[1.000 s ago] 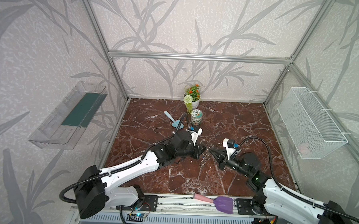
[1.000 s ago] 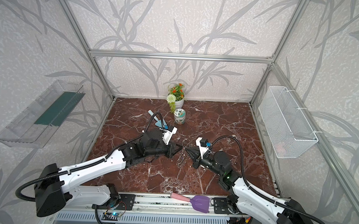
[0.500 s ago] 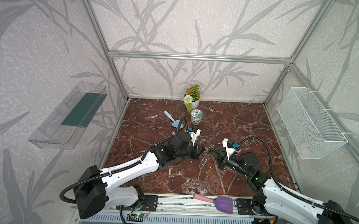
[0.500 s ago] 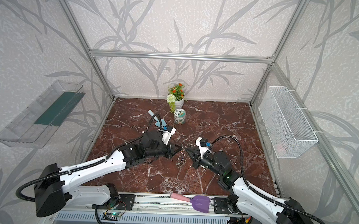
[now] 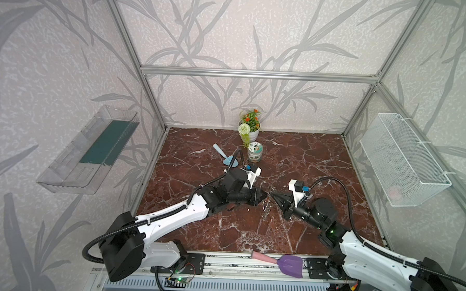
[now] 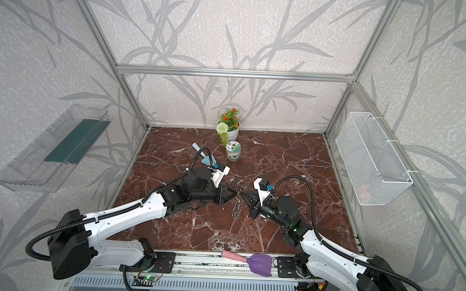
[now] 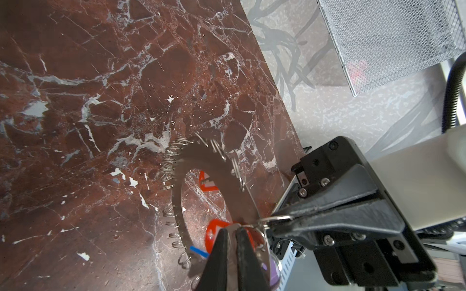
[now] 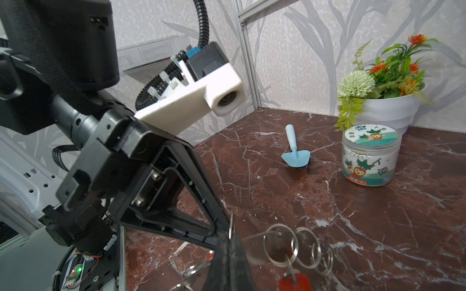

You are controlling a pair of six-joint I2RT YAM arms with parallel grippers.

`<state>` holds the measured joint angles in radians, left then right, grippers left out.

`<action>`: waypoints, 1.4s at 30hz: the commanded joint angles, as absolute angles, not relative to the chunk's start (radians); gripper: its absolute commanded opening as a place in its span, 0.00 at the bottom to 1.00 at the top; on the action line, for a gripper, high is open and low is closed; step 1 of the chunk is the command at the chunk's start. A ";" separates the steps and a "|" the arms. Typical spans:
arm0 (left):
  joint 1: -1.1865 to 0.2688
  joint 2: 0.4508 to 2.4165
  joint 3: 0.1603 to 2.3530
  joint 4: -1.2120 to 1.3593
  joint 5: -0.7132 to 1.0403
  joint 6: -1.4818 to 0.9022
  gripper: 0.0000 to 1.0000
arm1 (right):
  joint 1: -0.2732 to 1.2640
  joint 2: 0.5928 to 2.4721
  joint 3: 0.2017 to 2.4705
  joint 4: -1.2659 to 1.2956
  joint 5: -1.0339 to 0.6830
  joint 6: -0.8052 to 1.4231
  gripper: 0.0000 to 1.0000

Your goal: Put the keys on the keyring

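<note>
Since a second ago my two arms have barely shifted: their tips meet at the same spot over the middle of the worktop (image 5: 307, 160). The keyring (image 7: 216, 166), a toothed grey plate edged with wire rings, hangs tilted over the marble. My right end effector (image 7: 276, 221) is pressed together on one split ring (image 7: 277, 217) at its rim. A hung red key (image 8: 293, 279) dangles from another ring below the plate. A second red key (image 7: 214, 233) sits right at my left end effector (image 7: 232, 229), whose fingers (image 7: 222, 252) stand a sliver apart; I cannot tell whether they pinch it. A strip of a blue key (image 7: 198, 251) shows just beside it.

Towards the back wall stands a lidded jar (image 8: 369, 156) printed with cartoon orange fruit, green leaves and characters I cannot read. A white flower pot (image 8: 388, 110) is just behind it and a blue trowel (image 8: 293, 151) lies near it. A purple trowel (image 5: 288, 264) lies on the front rail. My left arm's black body blocks much of the right wrist view.
</note>
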<state>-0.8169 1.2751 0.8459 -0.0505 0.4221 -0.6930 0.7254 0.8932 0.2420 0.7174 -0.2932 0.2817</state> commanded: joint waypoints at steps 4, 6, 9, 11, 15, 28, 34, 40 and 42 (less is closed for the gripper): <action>-0.731 1.239 0.825 -0.084 0.542 -0.688 0.23 | 0.730 0.883 0.252 0.850 -0.310 0.272 0.00; -0.692 1.217 0.809 -0.080 0.565 -0.698 0.27 | 0.730 0.886 0.249 0.861 -0.311 0.272 0.00; -0.641 1.181 0.800 -0.103 0.592 -0.684 0.37 | 0.730 0.891 0.246 0.874 -0.308 0.273 0.00; -0.619 1.159 0.806 -0.128 0.604 -0.653 0.43 | 0.730 0.894 0.245 0.877 -0.310 0.269 0.00; -0.592 1.110 0.814 -0.133 0.623 -0.598 0.46 | 0.729 0.893 0.239 0.890 -0.301 0.266 0.00; -0.609 0.964 0.527 0.592 0.676 -0.483 0.32 | 0.562 0.972 0.225 1.094 -0.636 0.396 0.00; -0.610 1.029 0.477 0.856 0.739 -0.459 0.34 | 0.504 1.031 0.236 1.159 -0.754 0.463 0.00; -0.610 1.213 0.528 0.977 0.870 -0.419 0.39 | 0.481 1.062 0.253 1.180 -0.794 0.507 0.00; -0.610 1.267 0.541 1.008 0.877 -0.396 0.39 | 0.478 1.062 0.264 1.171 -0.801 0.517 0.00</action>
<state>-0.6075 1.2228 0.4988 0.8932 0.7979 -0.4515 0.4843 1.0653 0.2245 1.0904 -0.7570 0.4820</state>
